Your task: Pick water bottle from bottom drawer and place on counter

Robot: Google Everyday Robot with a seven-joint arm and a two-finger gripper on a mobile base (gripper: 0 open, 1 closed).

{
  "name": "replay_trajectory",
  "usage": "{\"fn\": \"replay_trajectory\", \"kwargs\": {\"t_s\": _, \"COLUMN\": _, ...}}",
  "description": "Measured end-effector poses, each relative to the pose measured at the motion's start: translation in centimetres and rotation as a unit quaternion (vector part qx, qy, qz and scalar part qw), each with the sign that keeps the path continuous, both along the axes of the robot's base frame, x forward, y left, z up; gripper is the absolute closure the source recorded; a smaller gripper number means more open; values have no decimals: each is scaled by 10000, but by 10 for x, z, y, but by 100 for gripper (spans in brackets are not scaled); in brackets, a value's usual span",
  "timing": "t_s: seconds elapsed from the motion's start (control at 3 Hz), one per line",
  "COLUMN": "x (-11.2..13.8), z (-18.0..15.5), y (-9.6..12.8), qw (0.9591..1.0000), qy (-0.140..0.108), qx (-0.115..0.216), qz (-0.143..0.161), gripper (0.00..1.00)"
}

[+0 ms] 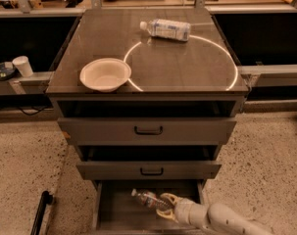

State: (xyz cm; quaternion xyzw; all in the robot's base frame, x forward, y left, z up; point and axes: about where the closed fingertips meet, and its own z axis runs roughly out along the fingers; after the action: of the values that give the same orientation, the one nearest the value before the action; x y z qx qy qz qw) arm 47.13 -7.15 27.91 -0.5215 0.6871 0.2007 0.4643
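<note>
The water bottle (pixel 147 199) is held on its side above the open bottom drawer (pixel 113 212), white cap to the left. My gripper (pixel 166 205) reaches over the drawer from the lower right. Its yellowish fingers (pixel 169 197) are closed on the bottle's right end. The counter (pixel 187 62) is the dark glossy cabinet top with the white circle, above the drawers.
A white bowl (pixel 105 74) sits at the counter's front left. A bottle with a white-blue label (pixel 166 29) lies at the counter's back. Two black-handled drawers (pixel 148 130) are above the open one. A white cup (pixel 23 65) stands on the left ledge.
</note>
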Motion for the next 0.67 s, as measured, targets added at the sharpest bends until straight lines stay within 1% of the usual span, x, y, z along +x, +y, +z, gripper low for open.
{"fn": "replay_trajectory", "kwargs": {"t_s": 0.33, "x": -40, "z": 77, "y": 23, "qw": 9892, "qy": -1048, "qx": -135, "qz": 1016, "gripper": 100}}
{"fn": "replay_trajectory", "kwargs": {"t_s": 0.67, "x": -45, "z": 81, "y": 28, "qw": 9874, "qy": -1117, "qx": -133, "qz": 1112, "gripper": 100}}
